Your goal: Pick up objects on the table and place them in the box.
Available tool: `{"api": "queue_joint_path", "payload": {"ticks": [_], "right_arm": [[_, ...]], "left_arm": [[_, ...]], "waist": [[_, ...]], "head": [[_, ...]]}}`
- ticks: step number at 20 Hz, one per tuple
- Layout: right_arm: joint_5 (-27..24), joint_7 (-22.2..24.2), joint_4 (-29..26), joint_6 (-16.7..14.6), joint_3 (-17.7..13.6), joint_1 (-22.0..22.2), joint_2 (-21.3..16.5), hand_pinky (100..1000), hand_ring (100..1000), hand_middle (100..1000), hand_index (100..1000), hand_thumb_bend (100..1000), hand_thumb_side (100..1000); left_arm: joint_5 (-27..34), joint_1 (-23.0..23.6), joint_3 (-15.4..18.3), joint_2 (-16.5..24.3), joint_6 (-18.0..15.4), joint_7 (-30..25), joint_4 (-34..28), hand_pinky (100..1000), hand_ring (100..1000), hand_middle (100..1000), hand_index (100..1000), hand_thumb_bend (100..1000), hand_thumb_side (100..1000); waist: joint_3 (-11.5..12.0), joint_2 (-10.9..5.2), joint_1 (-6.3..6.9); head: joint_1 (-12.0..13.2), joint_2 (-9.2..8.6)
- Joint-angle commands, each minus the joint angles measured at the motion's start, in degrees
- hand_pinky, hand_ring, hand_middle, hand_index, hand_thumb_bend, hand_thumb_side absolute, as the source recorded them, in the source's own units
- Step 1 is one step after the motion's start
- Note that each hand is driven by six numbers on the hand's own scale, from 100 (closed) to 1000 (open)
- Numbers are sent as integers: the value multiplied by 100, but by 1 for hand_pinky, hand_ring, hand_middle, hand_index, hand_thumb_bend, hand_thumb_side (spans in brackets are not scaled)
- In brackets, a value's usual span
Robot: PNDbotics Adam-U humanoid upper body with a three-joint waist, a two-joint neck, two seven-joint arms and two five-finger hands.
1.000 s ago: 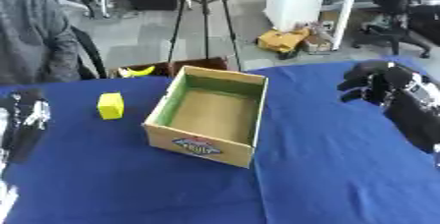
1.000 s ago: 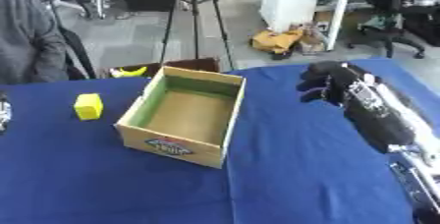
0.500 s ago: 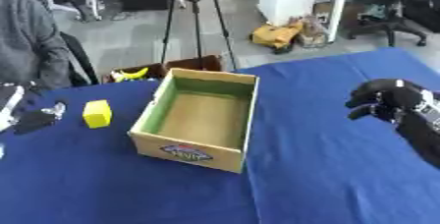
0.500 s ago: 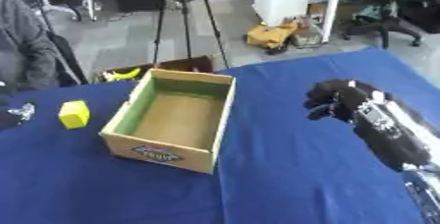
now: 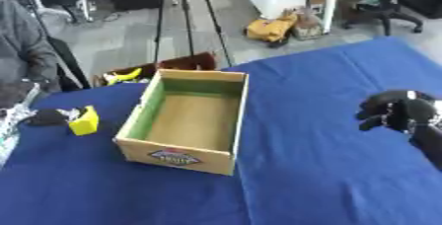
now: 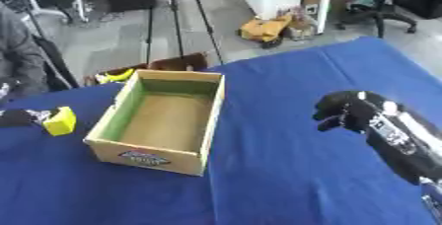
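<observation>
An open cardboard box point(image 5: 145, 116) with a green inner rim stands empty on the blue table, left of centre. A yellow block point(image 5: 85, 121) lies on the cloth to the box's left. My left hand point(image 5: 45, 117), black, sits at the block's left side, touching or nearly touching it. My right hand point(image 6: 344, 112) hovers over the table well to the right of the box, its fingers curled with nothing in them, the forearm running to the lower right corner.
The blue table point(image 5: 311, 169) has open cloth between the box and my right hand. A person in grey point(image 5: 21, 56) is at the far left edge. Beyond the table stand a tripod point(image 5: 186, 7) and a floor box holding something yellow point(image 5: 125, 75).
My left hand has come in from the left edge up to the yellow block. My right hand has drawn back and lower on the right. The view has shifted a little.
</observation>
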Motion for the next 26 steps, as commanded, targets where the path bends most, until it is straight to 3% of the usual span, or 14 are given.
{"api": "queue_joint_path", "payload": {"ticks": [1,8,17,26], "right_arm": [[67,23,-145,-10,-22,-75,-152,687,740,714,797,100,749],[173,40,-184,-26,-20,-101,-143,687,741,715,797,100,755],[285,66,-206,-45,-7,-140,-120,687,741,715,797,100,760],[330,73,-199,-47,-10,-144,-106,687,741,715,797,100,763]], "left_arm": [[-147,-152,137,82,140,45,-18,677,720,756,877,595,514],[39,-119,199,-55,651,754,102,639,712,751,868,446,491],[277,-71,144,-236,984,1119,242,624,704,742,864,425,498],[507,17,124,-343,1157,1353,345,588,663,713,849,389,487]], "waist": [[-27,-51,-13],[-113,90,46],[-174,228,82],[-172,269,91]], "head": [[51,-94],[83,-177],[86,-205],[73,-228]]}}
